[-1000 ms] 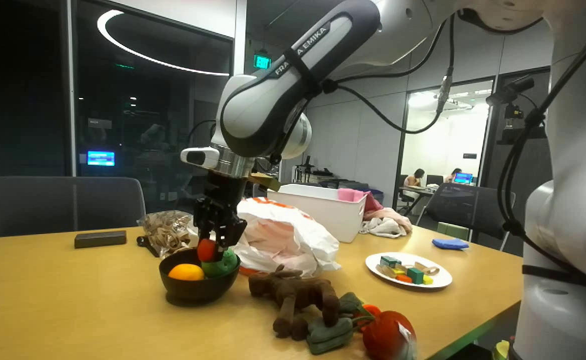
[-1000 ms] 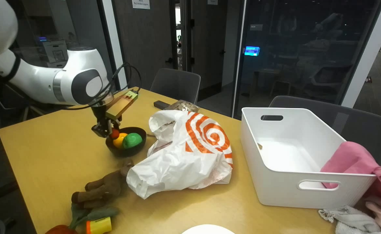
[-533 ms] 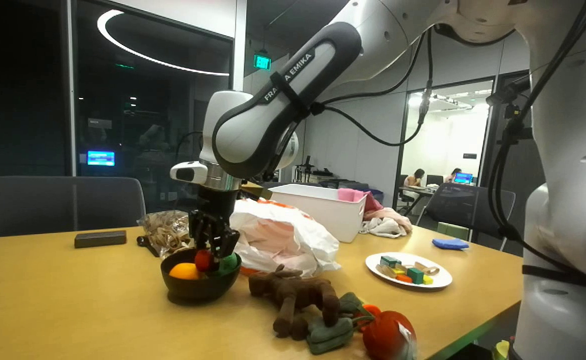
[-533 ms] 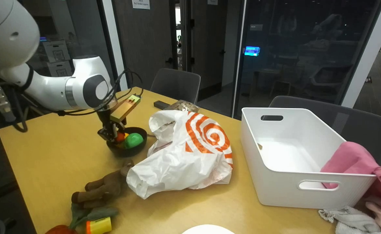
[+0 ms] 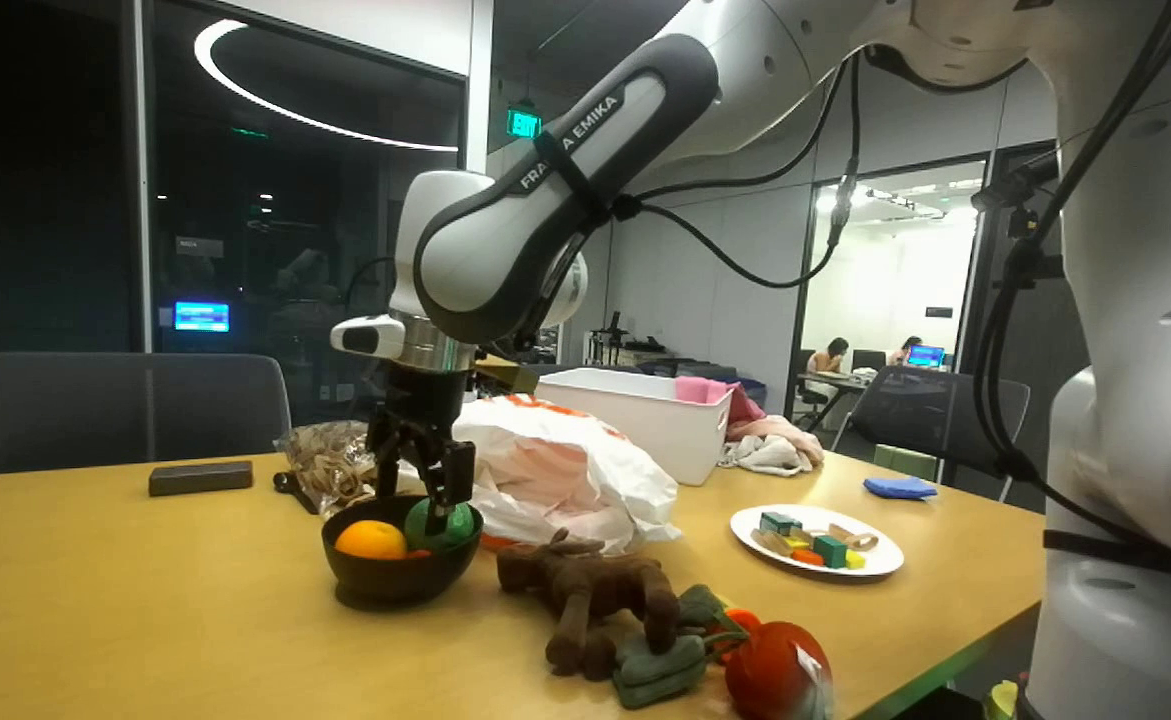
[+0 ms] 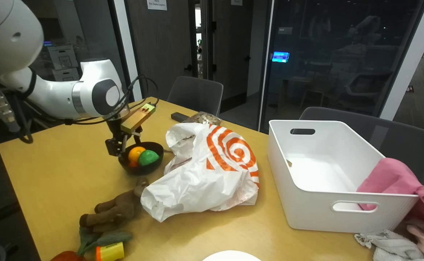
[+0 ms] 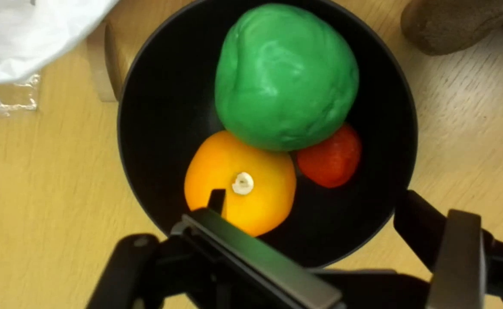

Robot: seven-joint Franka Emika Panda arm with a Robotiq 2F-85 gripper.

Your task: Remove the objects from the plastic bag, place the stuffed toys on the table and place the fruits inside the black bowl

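Note:
The black bowl (image 7: 169,86) holds an orange fruit (image 7: 260,201), a larger green fruit (image 7: 285,77) and a small red fruit (image 7: 330,159) partly under the green one. Directly above its near side, my gripper (image 7: 315,206) is open, fingers wide apart, with nothing between them. The white plastic bag (image 6: 197,188), printed with an orange spiral, lies crumpled beside the bowl; what is inside it is hidden. On the table (image 5: 195,640) rest a brown stuffed toy (image 5: 595,590) and, touching it, a red stuffed toy (image 5: 775,665) with grey-green leaves.
A white bin (image 6: 327,210) with pink cloth (image 6: 393,177) stands beyond the bag. A white plate (image 5: 880,560) carries small coloured blocks. Near the bowl are a clear crinkled packet (image 5: 330,455) and a dark box (image 5: 200,478). A yellow tub (image 6: 110,251) lies beside the toys.
The gripper lowered with the red fruit into the bowl, then opened and let it go. The red fruit now sits low beside the orange and green ones, and the hand has risen slightly.

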